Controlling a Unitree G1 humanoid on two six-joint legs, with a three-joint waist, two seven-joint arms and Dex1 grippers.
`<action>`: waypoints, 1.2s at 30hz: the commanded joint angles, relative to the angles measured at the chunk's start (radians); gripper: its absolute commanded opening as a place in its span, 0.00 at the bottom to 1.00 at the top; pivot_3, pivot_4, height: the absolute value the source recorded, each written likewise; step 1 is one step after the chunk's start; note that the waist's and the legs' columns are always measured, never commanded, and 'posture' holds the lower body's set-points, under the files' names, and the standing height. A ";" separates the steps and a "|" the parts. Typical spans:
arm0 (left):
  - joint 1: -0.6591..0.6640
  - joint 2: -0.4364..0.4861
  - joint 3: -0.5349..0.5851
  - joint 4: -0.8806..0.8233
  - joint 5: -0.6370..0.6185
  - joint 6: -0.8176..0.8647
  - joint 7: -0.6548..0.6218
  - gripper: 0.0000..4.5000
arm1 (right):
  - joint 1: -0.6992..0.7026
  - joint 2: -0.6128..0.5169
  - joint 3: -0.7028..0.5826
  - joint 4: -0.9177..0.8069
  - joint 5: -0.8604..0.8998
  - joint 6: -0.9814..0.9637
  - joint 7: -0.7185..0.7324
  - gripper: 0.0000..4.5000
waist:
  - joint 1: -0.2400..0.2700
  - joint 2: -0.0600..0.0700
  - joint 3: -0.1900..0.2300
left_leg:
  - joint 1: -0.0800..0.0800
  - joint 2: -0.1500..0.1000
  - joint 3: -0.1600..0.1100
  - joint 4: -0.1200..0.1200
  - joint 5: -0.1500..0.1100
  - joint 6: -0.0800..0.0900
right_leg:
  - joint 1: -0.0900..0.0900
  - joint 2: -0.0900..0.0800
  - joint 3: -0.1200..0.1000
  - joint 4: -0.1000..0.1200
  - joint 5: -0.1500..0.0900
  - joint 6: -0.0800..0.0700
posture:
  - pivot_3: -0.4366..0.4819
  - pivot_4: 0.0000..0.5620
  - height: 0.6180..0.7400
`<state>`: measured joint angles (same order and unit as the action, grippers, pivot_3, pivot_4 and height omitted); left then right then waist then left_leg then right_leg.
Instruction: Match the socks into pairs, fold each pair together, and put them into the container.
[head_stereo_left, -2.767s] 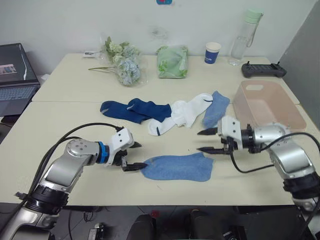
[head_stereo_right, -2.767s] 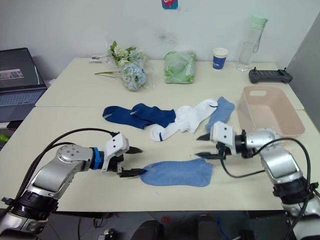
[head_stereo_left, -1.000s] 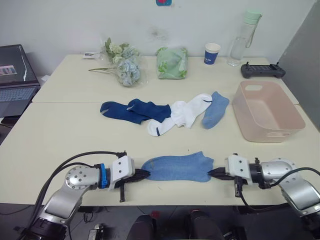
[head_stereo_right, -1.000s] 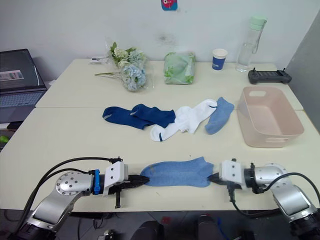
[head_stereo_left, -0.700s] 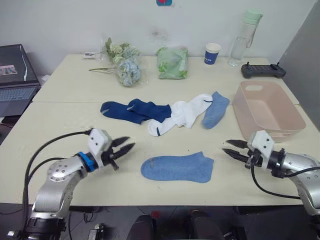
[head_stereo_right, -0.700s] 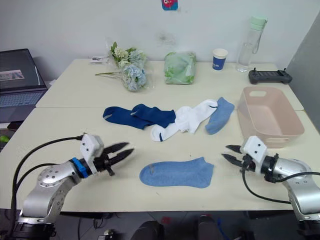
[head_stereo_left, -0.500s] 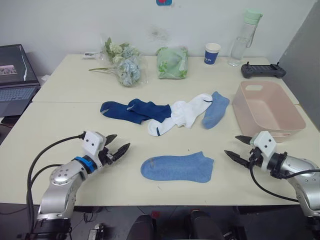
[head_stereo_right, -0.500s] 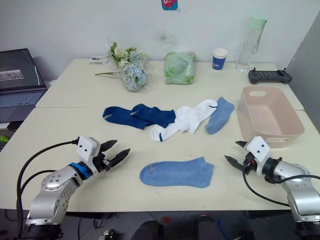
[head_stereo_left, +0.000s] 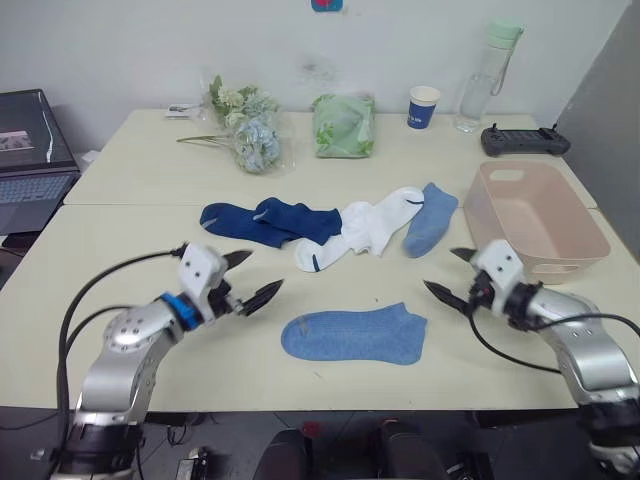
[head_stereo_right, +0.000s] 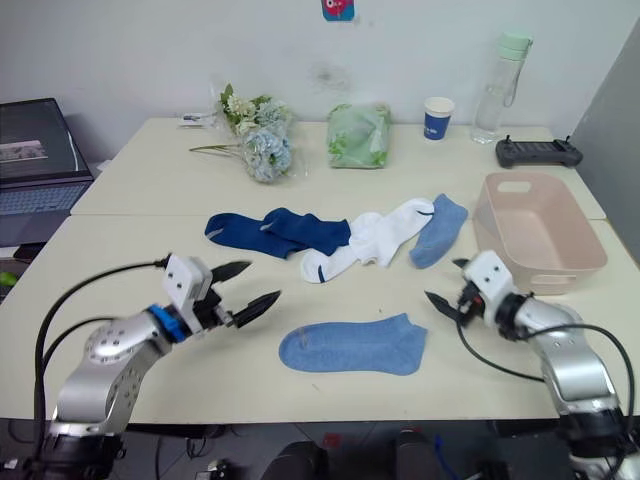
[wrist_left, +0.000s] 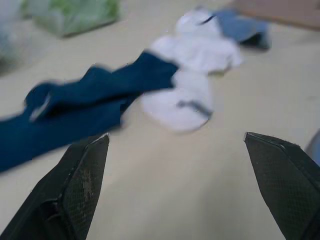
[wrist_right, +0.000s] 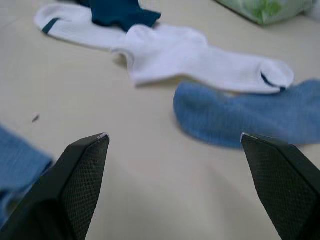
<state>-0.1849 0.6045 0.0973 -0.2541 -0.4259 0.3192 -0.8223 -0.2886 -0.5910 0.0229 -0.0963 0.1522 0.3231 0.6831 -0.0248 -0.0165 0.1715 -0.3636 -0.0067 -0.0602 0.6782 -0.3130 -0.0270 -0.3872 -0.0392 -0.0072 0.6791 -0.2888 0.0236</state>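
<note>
One light blue sock (head_stereo_left: 355, 335) lies flat and alone near the table's front edge. Farther back lies a row of socks: two navy ones (head_stereo_left: 265, 220) overlapping, two white ones (head_stereo_left: 360, 232) with small dark marks, and a second light blue one (head_stereo_left: 430, 220). The pink container (head_stereo_left: 535, 215) stands empty at the right. My left gripper (head_stereo_left: 257, 273) hovers open left of the flat sock, pointing toward the navy socks (wrist_left: 75, 105). On the flat sock's right my right gripper (head_stereo_left: 442, 270) is open too, facing the white socks (wrist_right: 190, 60) and the light blue sock (wrist_right: 250, 120).
Along the back of the table are a bunch of flowers (head_stereo_left: 250, 130), a green plastic bag (head_stereo_left: 345, 125), a blue-and-white paper cup (head_stereo_left: 424, 106), a clear bottle (head_stereo_left: 485, 75) and a black controller (head_stereo_left: 525, 140). A laptop (head_stereo_left: 30, 150) sits at the far left.
Both grippers were shut on the ends of the front light blue sock, let go and opened. Since then they have moved inward and away from the front edge, toward the row of socks.
</note>
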 joint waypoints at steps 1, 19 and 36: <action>-0.056 0.007 -0.042 -0.082 -0.051 0.083 -0.016 1.00 | -0.068 0.046 0.026 0.070 -0.036 0.023 -0.050 1.00 | -0.001 0.000 0.000 | 0.000 0.000 0.000 0.000 0.000 0.000 | 0.000 0.000 0.000 0.000 0.000 0.000 | 0.48 0.27 1.00; -0.104 -0.065 -0.153 -0.199 -0.060 0.163 0.022 1.00 | -0.253 0.157 0.097 0.448 -0.198 -0.153 -0.145 0.63 | -0.005 0.000 0.000 | 0.001 0.000 0.002 0.000 0.000 0.000 | -0.001 0.001 0.002 0.001 0.000 0.000 | 0.48 0.27 1.00; -0.051 -0.006 -0.134 -0.172 -0.047 0.174 0.006 1.00 | -0.119 0.025 0.127 -0.017 -0.108 0.115 0.123 0.00 | -0.005 0.001 0.000 | 0.000 0.001 0.001 0.000 0.000 0.000 | -0.001 0.001 0.002 0.001 0.000 0.000 | 0.48 0.27 1.00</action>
<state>-0.2374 0.5896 -0.0578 -0.4174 -0.4685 0.4950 -0.8061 -0.4023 -0.5566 0.1449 -0.0156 0.0105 0.3865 0.7780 -0.0298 -0.0157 0.1720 -0.3634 -0.0059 -0.0593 0.6779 -0.3131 -0.0267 -0.3885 -0.0382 -0.0056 0.6798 -0.2887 0.0235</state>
